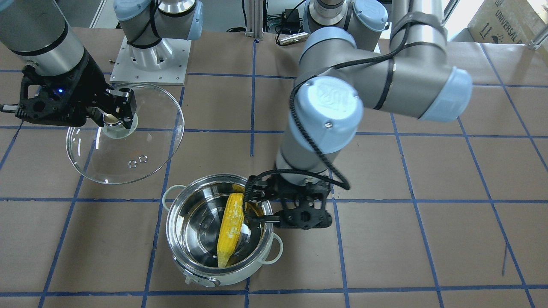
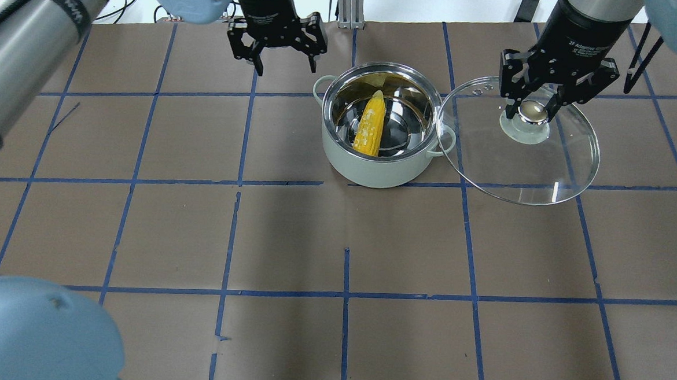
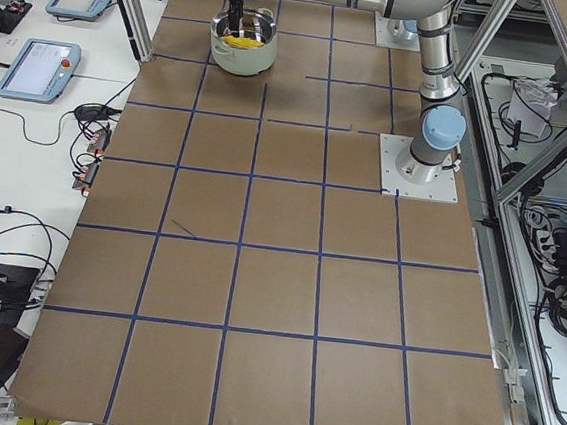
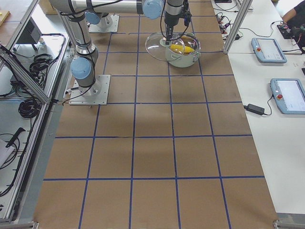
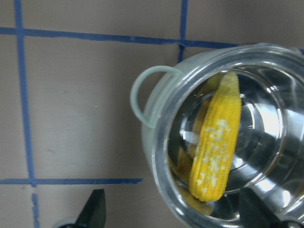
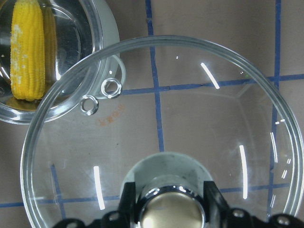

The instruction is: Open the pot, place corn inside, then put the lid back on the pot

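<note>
Now clamps right hand [image 2: 532, 111] on lid [image 2: 525, 165] beside pot [image 2: 374, 170], holds left hand [image 2: 285, 69] open near corn [image 2: 370, 128] lying inside

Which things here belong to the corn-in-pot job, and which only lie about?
Job: pot, open; corn, inside it; lid, gripped at its knob by the right pincer; left pincer, open, near the pot.
Lying about: two tablets and a power brick on the side bench; cardboard box.

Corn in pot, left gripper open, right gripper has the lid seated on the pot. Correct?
The lid isn't on the pot: the right gripper holds it beside the open pot, as the overhead view shows. The corn inside and the open left gripper are right.
</note>
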